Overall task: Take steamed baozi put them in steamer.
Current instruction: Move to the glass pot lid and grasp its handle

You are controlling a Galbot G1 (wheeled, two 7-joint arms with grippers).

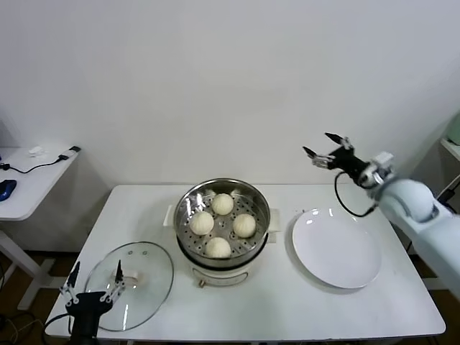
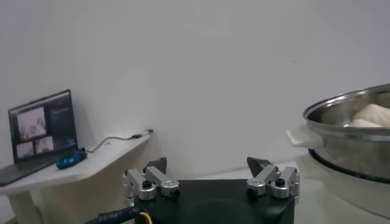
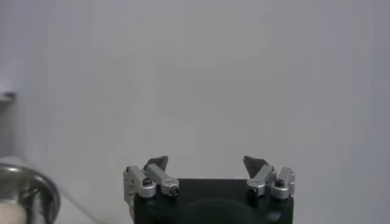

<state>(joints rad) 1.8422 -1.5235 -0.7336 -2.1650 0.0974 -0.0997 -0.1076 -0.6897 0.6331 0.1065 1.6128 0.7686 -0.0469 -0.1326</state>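
Several cream-white baozi (image 1: pixel 223 204) lie on the perforated tray inside the shiny steel steamer (image 1: pixel 188 202) at the table's middle. The steamer also shows in the left wrist view (image 2: pixel 341 125), with a baozi (image 2: pixel 375 113) above its rim. My right gripper (image 1: pixel 325 147) is open and empty, raised above the table's back right, past the white plate (image 1: pixel 336 248). My left gripper (image 1: pixel 93 280) is open and empty at the front left, over the edge of the glass lid (image 1: pixel 147 269). In the wrist views both the left gripper (image 2: pixel 208 163) and the right gripper (image 3: pixel 206 161) have their jaws wide apart with nothing between them.
The flat white plate lies right of the steamer with nothing on it. The glass lid lies flat left of the steamer near the front edge. A white side desk (image 1: pixel 29 180) with a cable and a blue mouse stands at the left; a laptop (image 2: pixel 36 131) sits on it.
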